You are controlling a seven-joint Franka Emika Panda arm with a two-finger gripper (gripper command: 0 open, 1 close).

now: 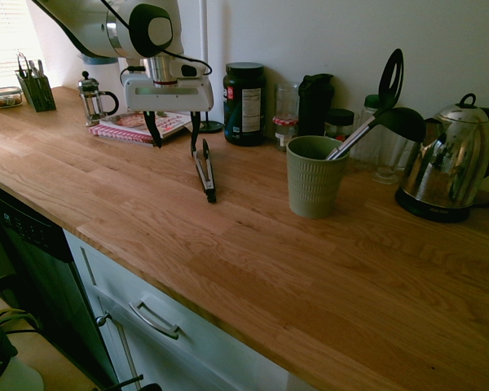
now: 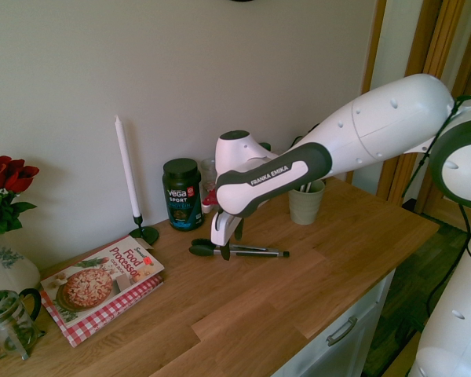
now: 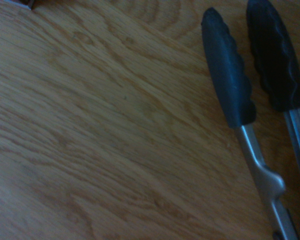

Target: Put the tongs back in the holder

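The tongs (image 1: pixel 204 169) lie flat on the wooden counter, their black tips toward the wall and their silvery arms pointing at the counter's front edge. My gripper (image 1: pixel 174 134) hangs open just above the counter at the tip end, with one finger close over the black tips and nothing between the fingers. In the second exterior view the gripper (image 2: pixel 229 239) stands over the tongs (image 2: pixel 247 252). The wrist view shows both black tips of the tongs (image 3: pixel 229 75) on the wood. The holder (image 1: pixel 314 175), a sage-green ribbed cup, stands upright to the right with a black ladle (image 1: pixel 391 122) leaning in it.
Along the wall stand a dark supplement jar (image 1: pixel 244 102), glass jars, a steel kettle (image 1: pixel 448 163), a French press (image 1: pixel 94 98) and a cutlery caddy (image 1: pixel 34 85). A cookbook (image 1: pixel 138 126) lies behind the gripper. A white candle (image 2: pixel 128 169) stands beside it.
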